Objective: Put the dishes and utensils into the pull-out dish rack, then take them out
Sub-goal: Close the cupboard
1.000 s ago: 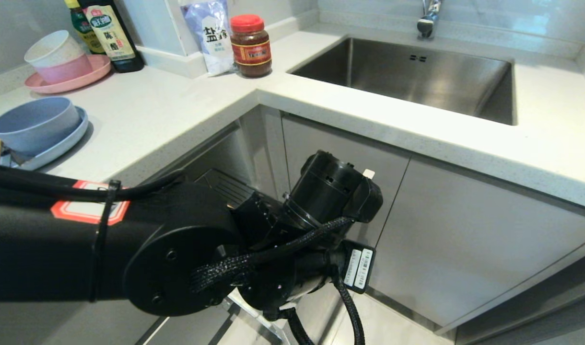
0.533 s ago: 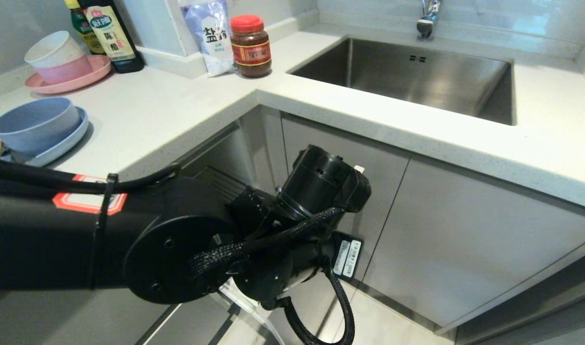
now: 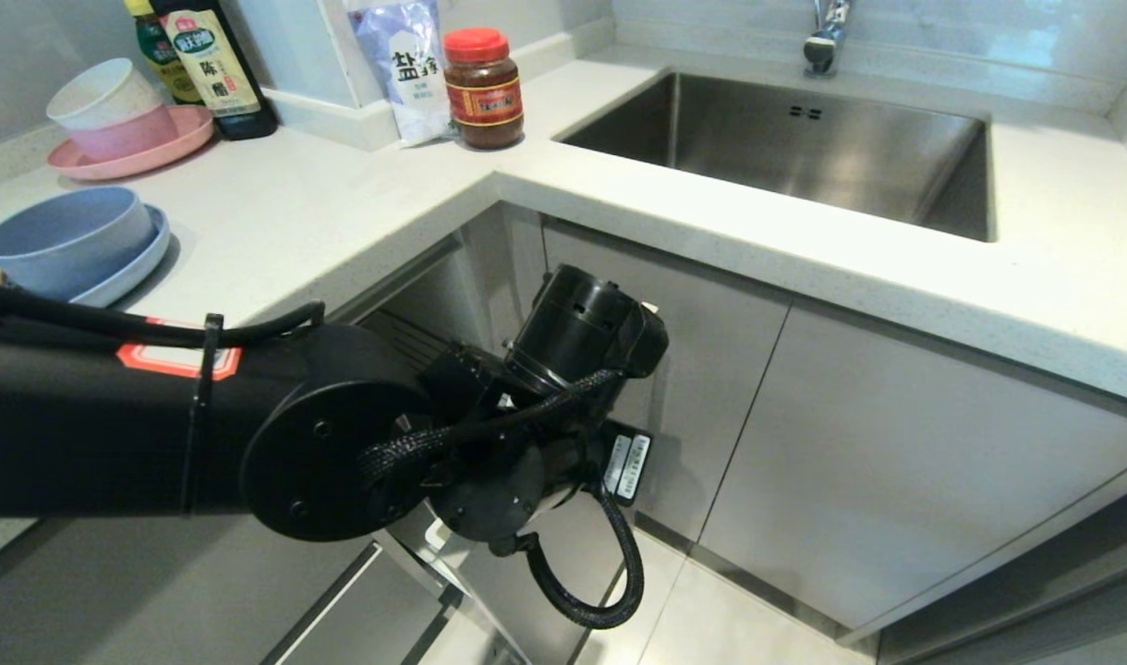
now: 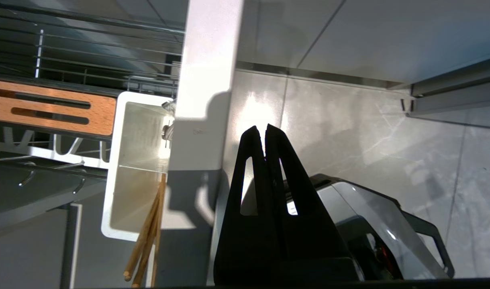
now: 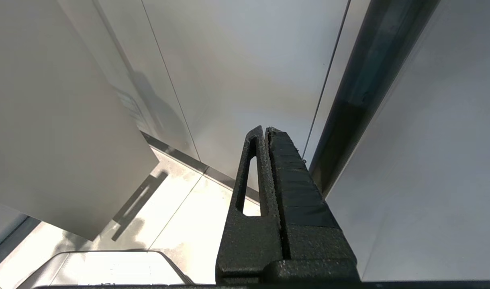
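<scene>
Left gripper (image 4: pixel 265 129): fingers pressed together, empty; just outside white cabinet front (image 4: pixel 205 80)
Chopsticks (image 4: pixel 148 233): light wood, leaning in white caddy (image 4: pixel 136 132)

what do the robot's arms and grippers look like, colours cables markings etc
The left arm is matte black with round joint housings, a red and white label near a black zip tie, braided black cable looped round the wrist, and a white barcode sticker. The left gripper has two flat black tapered fingers with long slots. The right gripper is alike, black and grainy, one finger ribbed.
</scene>
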